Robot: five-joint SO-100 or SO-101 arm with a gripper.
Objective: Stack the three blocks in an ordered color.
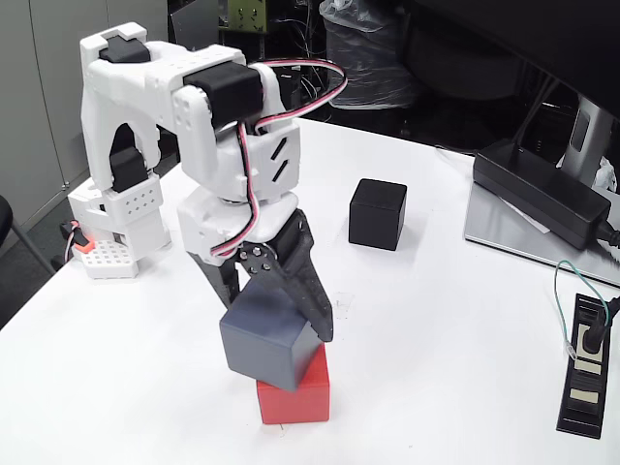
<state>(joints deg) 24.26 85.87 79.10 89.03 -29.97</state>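
Observation:
The red block (pixel 295 397) rests on the white table near the front centre. On top of it sits the grey block (pixel 266 339), tilted and turned a little relative to the red one. My gripper (pixel 276 315) comes down from above with its dark fingers (pixel 308 291) on either side of the grey block, shut on it. The black block (pixel 377 214) stands alone farther back and to the right, apart from the arm.
The arm's white base (pixel 121 208) with a small white perforated brick with an orange tab (pixel 102 257) stands at the left. A monitor stand with a black box (pixel 542 194) occupies the right rear. A black cable device (pixel 586 363) lies at the right edge.

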